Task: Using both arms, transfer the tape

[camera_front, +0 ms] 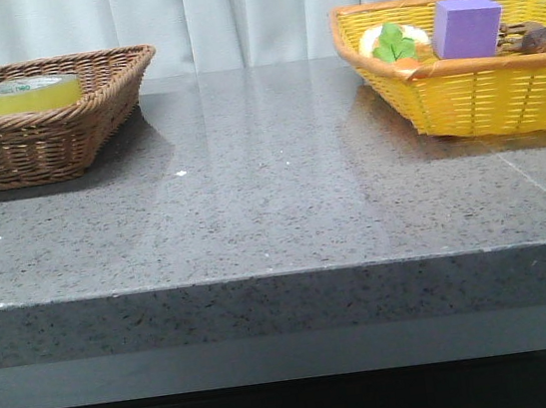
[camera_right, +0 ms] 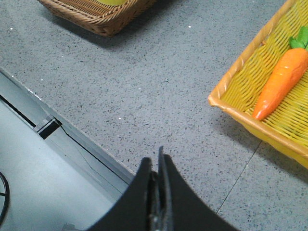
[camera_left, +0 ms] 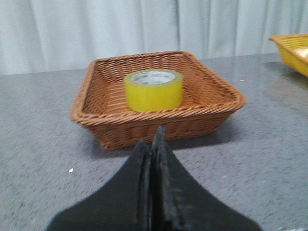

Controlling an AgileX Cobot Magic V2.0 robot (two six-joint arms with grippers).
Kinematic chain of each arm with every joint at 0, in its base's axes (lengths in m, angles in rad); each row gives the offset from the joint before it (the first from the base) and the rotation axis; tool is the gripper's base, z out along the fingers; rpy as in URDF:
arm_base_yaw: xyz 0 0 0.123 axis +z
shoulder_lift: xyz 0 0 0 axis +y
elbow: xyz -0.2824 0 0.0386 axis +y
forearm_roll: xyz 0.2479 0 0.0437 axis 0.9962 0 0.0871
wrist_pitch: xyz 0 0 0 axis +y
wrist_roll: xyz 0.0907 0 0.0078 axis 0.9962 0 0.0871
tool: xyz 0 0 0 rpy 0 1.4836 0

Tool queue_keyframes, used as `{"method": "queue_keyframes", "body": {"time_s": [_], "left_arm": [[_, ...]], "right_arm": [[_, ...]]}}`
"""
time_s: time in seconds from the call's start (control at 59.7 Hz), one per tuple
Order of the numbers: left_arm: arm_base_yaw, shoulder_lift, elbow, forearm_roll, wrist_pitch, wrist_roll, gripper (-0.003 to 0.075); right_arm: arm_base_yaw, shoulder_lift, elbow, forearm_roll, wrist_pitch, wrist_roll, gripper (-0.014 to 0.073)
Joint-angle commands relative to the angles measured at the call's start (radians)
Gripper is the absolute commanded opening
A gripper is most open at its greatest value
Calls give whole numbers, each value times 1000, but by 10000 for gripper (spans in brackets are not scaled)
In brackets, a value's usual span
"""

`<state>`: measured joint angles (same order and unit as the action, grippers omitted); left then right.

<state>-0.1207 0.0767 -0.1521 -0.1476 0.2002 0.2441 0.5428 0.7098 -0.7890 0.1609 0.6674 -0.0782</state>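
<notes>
nearest the lens in the left wrist view, the black angular left gripper hangs with its fingers pressed together, holding nothing. the black right gripper is likewise closed and empty, poised over the near edge of the speckled grey stone table, with an orange toy carrot in the yellow woven basket nearby. the wide roll of translucent yellow tape lies flat, core upward, inside the brown wicker basket at the table's left rear, well apart from both grippers. the reach has apparently begun. to do it well, the left arm should open wide, descend from above clear of the wicker rim, and straddle the roll's wall before closing.
</notes>
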Motion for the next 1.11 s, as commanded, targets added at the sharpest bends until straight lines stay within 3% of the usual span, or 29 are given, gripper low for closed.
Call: {"method": "queue_keyframes", "body": {"time_s": [0.0,0.201,0.67,0.837,1.088], "left_arm": [[24,-43,41,-14,-134,-3,-20],[28,-101,163,-38,-238,-3,-20],[26,-98,163,-54,-207,-3,-20],[26,-98,163,-18,-212,-112,-20],[26,-98,163,5,-346,-123,-20]], "right_arm": [[-4,-4,-23,7,-68,0,-68],[-4,-4,-23,7,-68,0,-68],[-4,-4,-23,7,-71,0,-68],[-4,-4,-23,7,-71,0,-68],[-4,-4,-23,7,-71,0,-68]]}}
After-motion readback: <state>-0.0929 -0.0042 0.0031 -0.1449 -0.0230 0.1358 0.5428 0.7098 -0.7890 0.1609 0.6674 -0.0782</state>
